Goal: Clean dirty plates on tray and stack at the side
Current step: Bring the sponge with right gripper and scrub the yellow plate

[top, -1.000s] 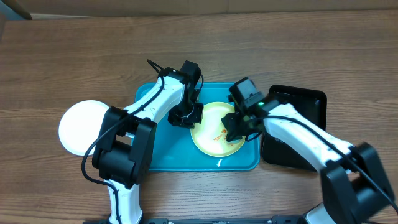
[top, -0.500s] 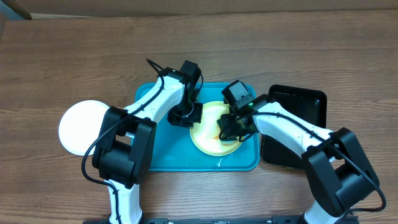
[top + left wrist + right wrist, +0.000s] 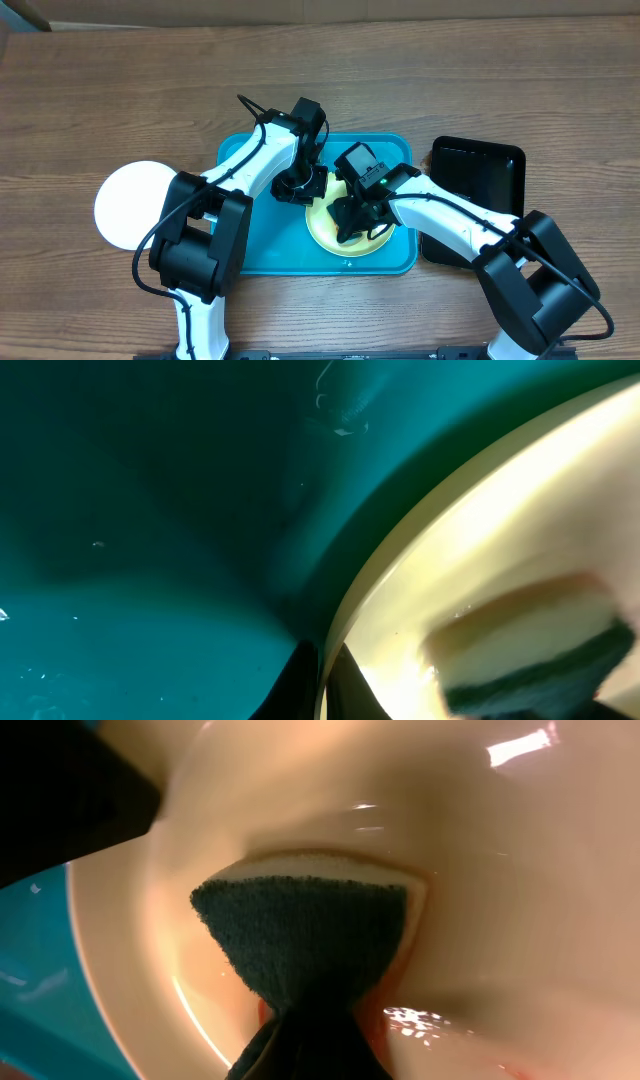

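Note:
A pale yellow-green plate (image 3: 372, 243) lies on the right half of the blue tray (image 3: 255, 240). My left gripper (image 3: 301, 186) is shut on the plate's left rim; the left wrist view shows its fingers (image 3: 322, 682) pinching the rim of the plate (image 3: 500, 530) over the tray (image 3: 150, 510). My right gripper (image 3: 349, 214) is shut on a sponge with a dark green scrub side (image 3: 305, 930) and presses it onto the plate (image 3: 490, 870). The sponge also shows in the left wrist view (image 3: 530, 650). A reddish smear sits beside the right fingers (image 3: 312, 1045). A white plate (image 3: 135, 205) lies on the table left of the tray.
A smaller glossy black tray (image 3: 480, 175) stands right of the blue tray, partly under my right arm. The wooden table (image 3: 120, 90) surrounds the trays. A sliver of blue tray (image 3: 25, 990) shows at the right wrist view's left edge.
My right gripper has slid left across the yellow-green plate with the sponge, towards the left gripper. The left gripper has stayed on the rim.

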Controlling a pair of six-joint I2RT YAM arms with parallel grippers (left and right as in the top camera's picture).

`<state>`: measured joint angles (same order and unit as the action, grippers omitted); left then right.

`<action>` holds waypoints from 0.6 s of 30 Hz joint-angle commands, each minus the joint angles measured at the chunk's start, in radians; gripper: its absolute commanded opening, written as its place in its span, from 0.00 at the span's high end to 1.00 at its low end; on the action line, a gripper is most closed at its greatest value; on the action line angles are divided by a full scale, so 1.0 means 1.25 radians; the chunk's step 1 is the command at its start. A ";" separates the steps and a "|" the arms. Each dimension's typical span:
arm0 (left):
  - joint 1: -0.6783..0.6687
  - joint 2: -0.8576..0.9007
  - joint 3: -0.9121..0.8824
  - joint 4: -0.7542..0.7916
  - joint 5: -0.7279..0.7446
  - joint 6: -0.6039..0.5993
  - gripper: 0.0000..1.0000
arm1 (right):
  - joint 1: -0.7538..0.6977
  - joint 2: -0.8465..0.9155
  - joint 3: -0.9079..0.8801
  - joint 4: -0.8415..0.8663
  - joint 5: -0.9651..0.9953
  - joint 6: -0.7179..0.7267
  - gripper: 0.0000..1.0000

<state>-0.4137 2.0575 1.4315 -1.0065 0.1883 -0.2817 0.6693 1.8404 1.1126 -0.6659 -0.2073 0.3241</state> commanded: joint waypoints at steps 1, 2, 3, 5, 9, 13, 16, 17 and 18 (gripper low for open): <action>-0.017 0.007 -0.002 0.010 0.039 -0.012 0.96 | 0.019 0.029 0.005 -0.003 -0.082 -0.050 0.96; -0.017 0.007 -0.002 0.010 0.039 -0.012 0.96 | 0.017 0.029 0.010 -0.003 -0.087 -0.048 0.96; -0.017 0.007 -0.002 0.010 0.039 -0.012 0.96 | 0.016 0.029 0.017 0.001 -0.092 -0.037 0.96; -0.017 0.007 -0.002 0.010 0.039 -0.012 0.96 | 0.016 0.029 0.034 0.013 -0.093 0.015 0.96; -0.017 0.007 -0.002 0.007 0.039 -0.011 0.96 | 0.016 0.028 0.069 0.027 -0.064 0.099 0.96; -0.017 0.007 -0.002 0.003 0.039 -0.011 0.96 | 0.016 0.023 0.116 -0.020 -0.016 0.103 0.96; -0.017 0.007 -0.002 0.004 0.039 -0.011 0.96 | 0.016 0.021 0.161 -0.088 0.022 0.099 0.96; -0.017 0.007 -0.002 0.004 0.038 -0.011 0.96 | 0.016 0.021 0.167 -0.098 0.025 0.097 0.96; -0.017 0.007 -0.002 0.004 0.038 -0.011 0.96 | 0.016 0.021 0.172 -0.107 0.028 0.097 0.96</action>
<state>-0.4294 2.0575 1.4315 -1.0016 0.2146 -0.2821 0.6830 1.8740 1.2758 -0.7864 -0.2127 0.4377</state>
